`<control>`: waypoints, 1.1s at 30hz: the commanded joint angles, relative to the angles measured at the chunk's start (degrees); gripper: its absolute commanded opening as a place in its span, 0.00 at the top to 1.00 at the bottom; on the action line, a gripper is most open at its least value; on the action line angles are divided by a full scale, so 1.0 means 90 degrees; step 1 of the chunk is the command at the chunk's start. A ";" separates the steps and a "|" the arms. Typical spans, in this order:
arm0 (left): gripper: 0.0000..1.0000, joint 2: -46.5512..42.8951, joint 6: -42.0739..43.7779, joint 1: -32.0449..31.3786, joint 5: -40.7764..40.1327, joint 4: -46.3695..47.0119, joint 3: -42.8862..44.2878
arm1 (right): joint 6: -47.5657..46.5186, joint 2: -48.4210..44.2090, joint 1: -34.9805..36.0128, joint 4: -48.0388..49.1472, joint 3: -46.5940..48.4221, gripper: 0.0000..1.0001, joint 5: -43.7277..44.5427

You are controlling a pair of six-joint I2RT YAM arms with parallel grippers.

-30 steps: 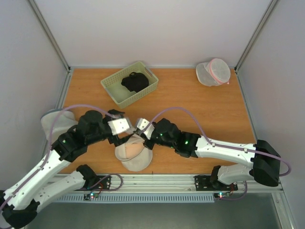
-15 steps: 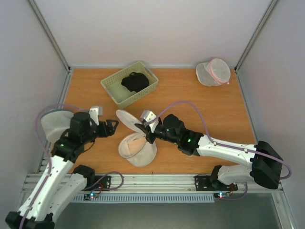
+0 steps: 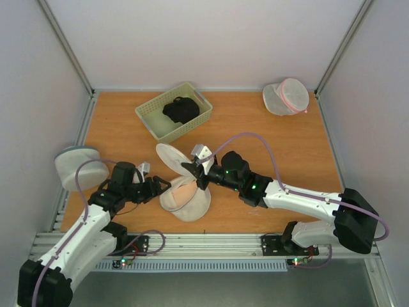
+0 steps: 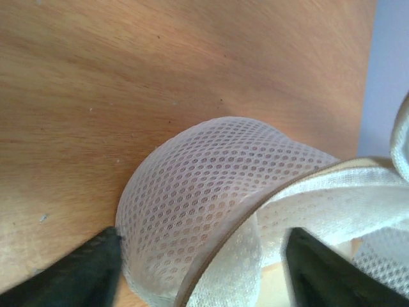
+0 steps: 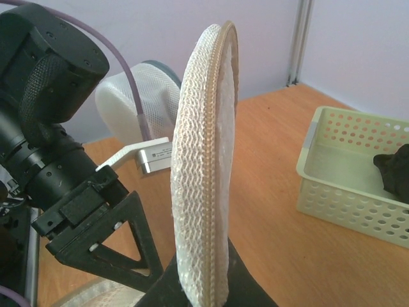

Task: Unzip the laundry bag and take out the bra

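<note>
Worktop [image 3: 255,141]: orange-brown wood with pale walls on three sides; the two arm bases sit at its near edge.
Far left: a greyish-white mesh bag [image 3: 80,167] rests at the worktop's left edge, well apart from the other things.
Left end effector [image 3: 163,187]: low over the worktop, pointing right at the left side of the laundry bag. Its jaws stand wide apart. In the left wrist view the bag's rounded mesh side lies between the two dark fingers [image 4: 83,272], and the left one is up against the mesh. Whether they squeeze the bag cannot be told.
Basket [image 3: 153,118]: pale green and perforated, set at an angle near the back wall, with a dark bundle [image 3: 181,109] inside it.
Laundry bag [image 3: 192,206]: cream-white mesh, lying near the front edge between the two end effectors. It is unzipped, and its round top is lifted clear of the body. In the right wrist view this top stands upright and edge-on, with tan piping along its rim.
Bra [image 3: 183,190]: only a peach-coloured patch shows, inside the open mouth of the bag.
Right end effector [image 3: 190,170]: closed tight on the lower edge of the raised round top, holding it up over the bag.
Far right: a white mesh bag with a pink zip [image 3: 286,96] sits in the back corner.
</note>
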 commanded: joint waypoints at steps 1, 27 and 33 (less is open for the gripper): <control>0.50 0.0111 -0.0212 -0.0114 0.0102 0.0354 -0.0108 | 0.0107 0.0009 -0.0060 0.0591 -0.0060 0.99 -0.0097; 0.99 -0.0199 0.1424 -0.0309 -0.0424 0.0035 0.0898 | 0.4369 -0.0278 -0.1218 -0.0212 -0.0904 0.96 0.1744; 0.99 -0.0153 0.1298 -0.0351 -0.0417 0.0255 0.0657 | 0.5341 -0.0099 -0.1330 -0.1171 -0.0868 0.80 0.1827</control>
